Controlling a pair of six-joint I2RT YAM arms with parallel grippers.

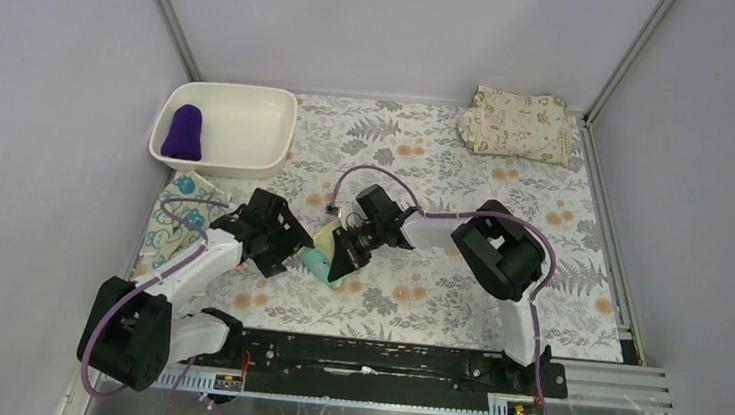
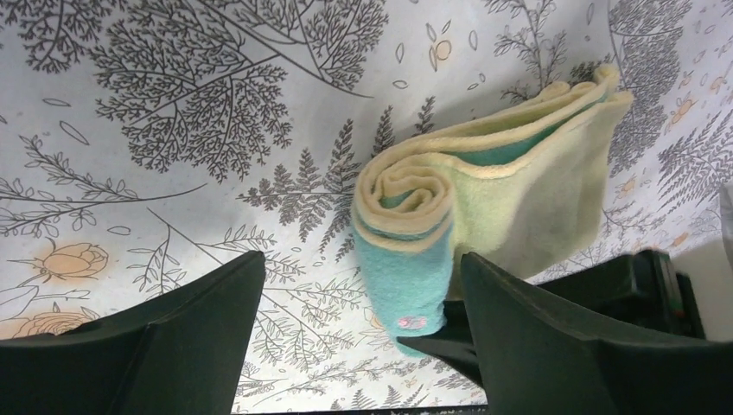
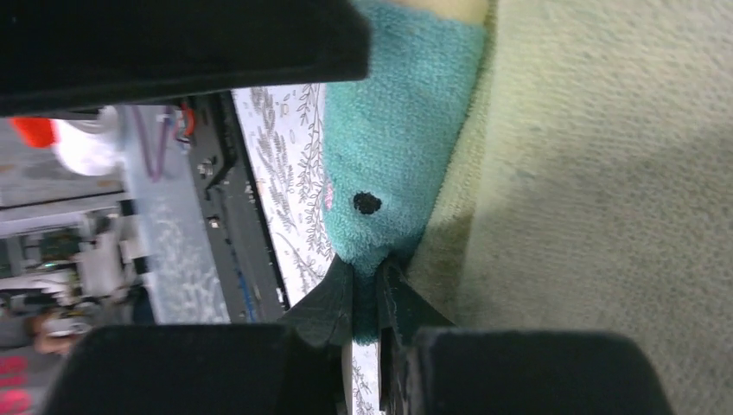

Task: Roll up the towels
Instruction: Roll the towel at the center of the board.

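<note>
Mid-tabletop (image 1: 435, 304): the right gripper (image 3: 367, 294) has its fingers clamped on the teal edge of the half-rolled yellow-and-teal towel (image 2: 484, 199). The left gripper (image 2: 359, 264), fingers spread wide, faces the roll's spiral end. The purple towel (image 1: 184, 131) lies rolled in the white basin (image 1: 252, 107). The teal-marked towel (image 1: 177, 216) lies flat at the left edge.

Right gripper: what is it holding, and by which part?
The right gripper pinches the half-rolled yellow-and-teal towel by the teal edge of its rolled end; the left gripper is open, holding nothing.

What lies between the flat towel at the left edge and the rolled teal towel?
The open left tool, beside the rolled teal towel; the top view shows it.
</note>
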